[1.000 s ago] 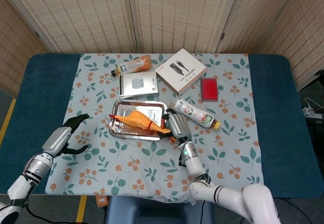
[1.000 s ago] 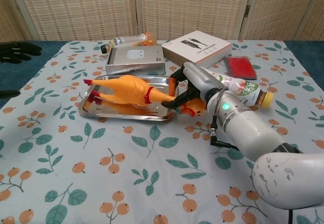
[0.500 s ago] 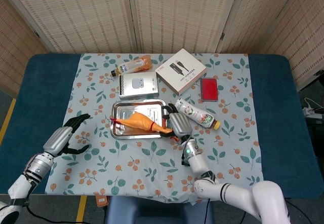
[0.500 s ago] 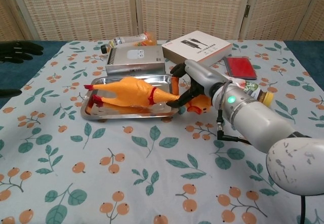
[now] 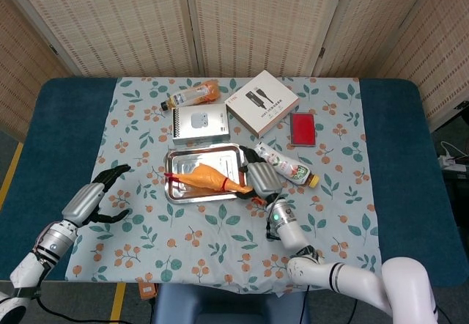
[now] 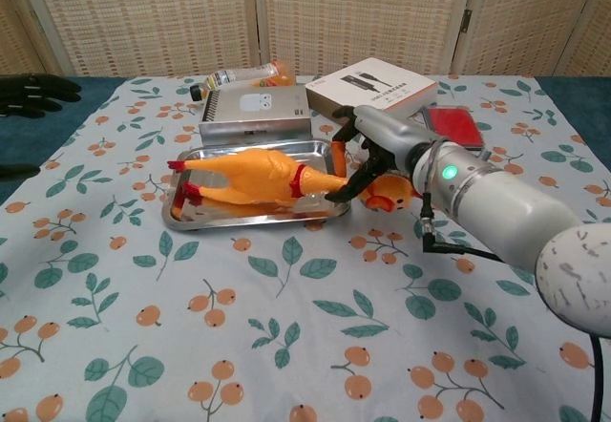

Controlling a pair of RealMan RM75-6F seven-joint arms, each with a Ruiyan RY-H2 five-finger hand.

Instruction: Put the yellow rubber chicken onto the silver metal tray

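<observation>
The left hand (image 5: 94, 198) sits near the left edge of the table (image 5: 58, 119), fingers apart, holding nothing. The yellow chicken (image 6: 256, 177) lies in the silver tray (image 6: 191, 214) near the middle of the table. Its neck and head (image 6: 387, 194) stick out past the tray's right edge. There the right hand (image 6: 380, 145) grips the chicken's neck, with the body to its left.
</observation>
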